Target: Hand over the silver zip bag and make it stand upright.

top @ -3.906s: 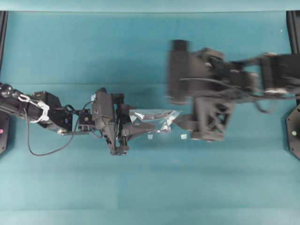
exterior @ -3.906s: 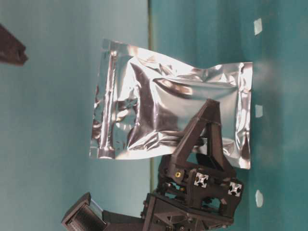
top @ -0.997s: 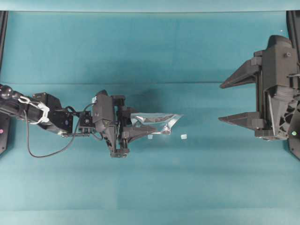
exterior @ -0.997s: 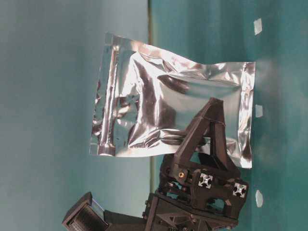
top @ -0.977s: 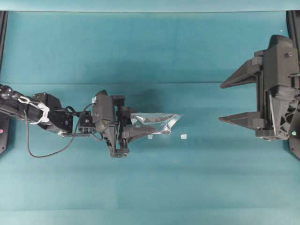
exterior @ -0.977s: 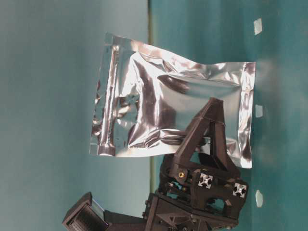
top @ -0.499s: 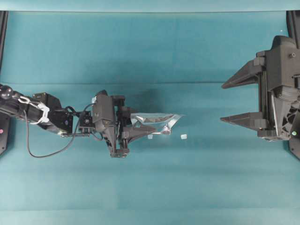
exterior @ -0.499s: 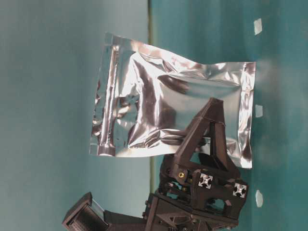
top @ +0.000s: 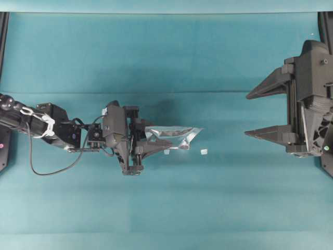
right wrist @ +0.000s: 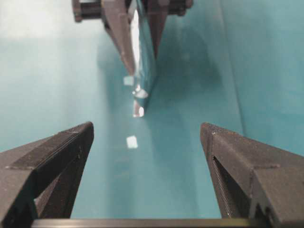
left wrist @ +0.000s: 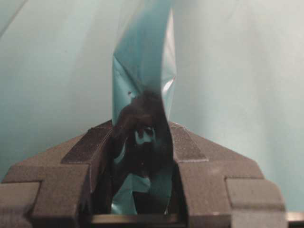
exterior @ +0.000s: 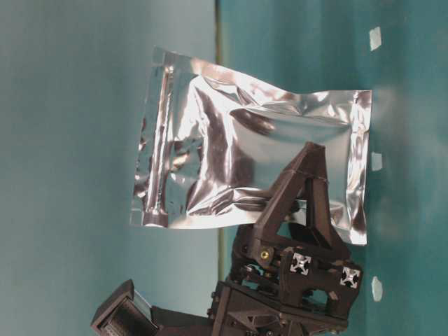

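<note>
The silver zip bag [top: 176, 136] is a crinkled foil pouch seen edge-on from overhead, near the centre. My left gripper [top: 158, 137] is shut on its left end. In the table-level view the bag [exterior: 238, 154] shows its broad face. Its zip strip end points away from the mat and its plain sealed end sits by the mat, with the left gripper [exterior: 308, 185] clamping its side. The left wrist view shows foil [left wrist: 142, 71] pinched between the fingers. My right gripper [top: 246, 115] is at the far right, open and empty, facing the bag [right wrist: 142, 61] from a distance.
Small pale bits lie on the teal mat, one just right of the bag [top: 204, 151] and between the bag and the right gripper [right wrist: 132, 141]. Black frame posts stand at the table's left and right edges [top: 4, 31].
The right gripper was beside the bag a few seconds ago. It has drawn back to the far right and has barely moved over the last second. The left gripper and bag are unchanged.
</note>
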Controlling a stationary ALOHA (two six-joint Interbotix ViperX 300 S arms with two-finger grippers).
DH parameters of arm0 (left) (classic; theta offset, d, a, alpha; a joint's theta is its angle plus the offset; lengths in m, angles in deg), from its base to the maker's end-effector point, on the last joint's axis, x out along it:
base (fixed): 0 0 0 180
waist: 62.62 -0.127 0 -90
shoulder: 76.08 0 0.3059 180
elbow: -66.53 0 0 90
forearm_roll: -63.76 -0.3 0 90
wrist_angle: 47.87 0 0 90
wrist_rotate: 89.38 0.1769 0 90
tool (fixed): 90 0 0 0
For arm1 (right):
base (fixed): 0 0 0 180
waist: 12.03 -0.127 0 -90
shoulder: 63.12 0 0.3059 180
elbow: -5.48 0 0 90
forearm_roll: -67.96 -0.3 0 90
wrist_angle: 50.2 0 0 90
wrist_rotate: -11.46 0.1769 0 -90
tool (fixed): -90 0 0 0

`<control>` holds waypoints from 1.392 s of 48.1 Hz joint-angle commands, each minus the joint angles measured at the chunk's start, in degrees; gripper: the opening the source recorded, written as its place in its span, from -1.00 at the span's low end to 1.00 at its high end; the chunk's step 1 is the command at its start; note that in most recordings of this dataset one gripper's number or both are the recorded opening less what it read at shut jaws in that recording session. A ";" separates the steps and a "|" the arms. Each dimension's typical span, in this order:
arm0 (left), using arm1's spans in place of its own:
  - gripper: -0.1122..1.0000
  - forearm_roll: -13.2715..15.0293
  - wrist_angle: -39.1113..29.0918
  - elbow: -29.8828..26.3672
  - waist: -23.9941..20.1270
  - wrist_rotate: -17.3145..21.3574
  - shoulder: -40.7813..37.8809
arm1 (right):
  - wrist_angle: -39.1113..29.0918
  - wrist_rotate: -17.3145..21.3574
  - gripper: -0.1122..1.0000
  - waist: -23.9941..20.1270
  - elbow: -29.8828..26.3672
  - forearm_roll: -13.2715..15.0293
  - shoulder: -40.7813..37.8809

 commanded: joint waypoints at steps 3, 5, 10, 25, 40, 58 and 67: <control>-0.37 -0.18 0.09 -0.18 0.70 0.09 0.26 | 0.44 0.53 0.94 -0.09 -0.62 -0.18 0.35; -0.37 -0.18 0.09 -0.18 0.70 0.09 0.26 | 0.35 0.53 0.94 -0.09 -0.62 -0.18 0.35; -0.37 -0.18 0.18 -0.18 0.70 0.09 0.26 | 0.44 0.53 0.94 -0.09 -0.53 -0.18 0.35; -0.37 -0.18 0.00 -0.18 0.88 0.00 0.26 | 1.85 0.53 0.94 -0.09 1.49 -0.09 3.34; -0.37 -0.18 -0.09 -0.26 0.88 0.00 0.26 | 5.19 0.62 0.94 -0.09 4.13 -0.53 4.92; -0.37 -0.18 -0.18 -0.26 0.88 0.00 0.35 | 8.09 0.53 0.94 -0.09 6.68 -0.62 5.01; -0.37 -0.18 -0.09 -0.35 0.88 0.00 0.35 | 11.87 0.44 0.94 -0.09 7.82 -0.62 5.19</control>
